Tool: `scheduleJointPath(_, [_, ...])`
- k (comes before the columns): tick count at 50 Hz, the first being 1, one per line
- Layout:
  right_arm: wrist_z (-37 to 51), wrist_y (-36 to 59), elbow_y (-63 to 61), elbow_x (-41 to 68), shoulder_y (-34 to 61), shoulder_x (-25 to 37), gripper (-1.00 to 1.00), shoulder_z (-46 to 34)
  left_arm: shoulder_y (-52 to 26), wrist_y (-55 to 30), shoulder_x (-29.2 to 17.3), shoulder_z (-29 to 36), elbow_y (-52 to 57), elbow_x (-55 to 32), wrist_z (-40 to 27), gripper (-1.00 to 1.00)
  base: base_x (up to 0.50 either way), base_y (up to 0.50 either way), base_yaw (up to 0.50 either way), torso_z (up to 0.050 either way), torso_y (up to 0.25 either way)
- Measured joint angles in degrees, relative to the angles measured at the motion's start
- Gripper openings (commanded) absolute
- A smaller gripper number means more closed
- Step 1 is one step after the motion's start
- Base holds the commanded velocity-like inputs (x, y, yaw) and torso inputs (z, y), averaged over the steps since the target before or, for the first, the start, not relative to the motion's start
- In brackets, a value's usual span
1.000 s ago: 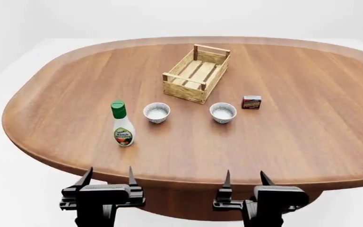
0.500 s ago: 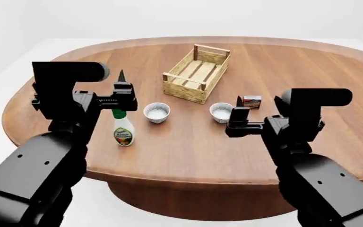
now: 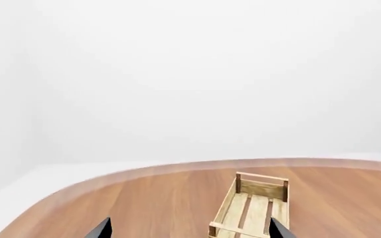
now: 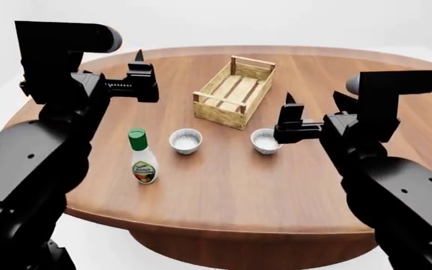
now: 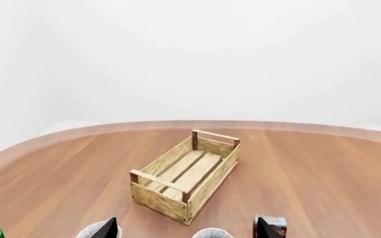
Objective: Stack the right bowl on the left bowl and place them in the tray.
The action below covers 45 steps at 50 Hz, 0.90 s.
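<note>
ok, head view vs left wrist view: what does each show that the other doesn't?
Head view only: both bowls, the left bowl and the right bowl, the ranch dressing bottle, both arms, and the right claw raised over the right bowl's side of the table. Left wrist view only: nothing extra beyond the blank white backdrop. Both: the tray, empty, the wooden table, and the open left claw, of which the wrist view catches just the fingertips.
</note>
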Motion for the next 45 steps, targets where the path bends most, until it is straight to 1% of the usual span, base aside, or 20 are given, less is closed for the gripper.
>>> scheduleJointPath(21, [-0.4, -1.5, 1.5, 0.1, -0.8, 0.5, 1.0, -0.7, -0.3, 0.3, -0.6, 0.7, -0.6, -0.6, -0.2, 1.0, 0.5, 0.0, 0.0, 0.0, 0.0])
scheduleJointPath(33, [-1.0, -7.1, 2.7, -2.2, -6.1, 1.2, 1.0, -2.1, -0.3, 0.3, -0.9, 0.6, -0.6, -1.1, -0.4, 1.0, 0.5, 0.0, 0.0, 0.0, 0.001])
scheduleJointPath(45, [-1.4, -9.4, 3.9, -3.0, -9.5, 1.8, 1.0, -2.8, -0.4, 0.5, -1.2, 0.6, -0.6, -1.5, -0.6, 1.0, 0.5, 0.0, 0.0, 0.0, 0.001])
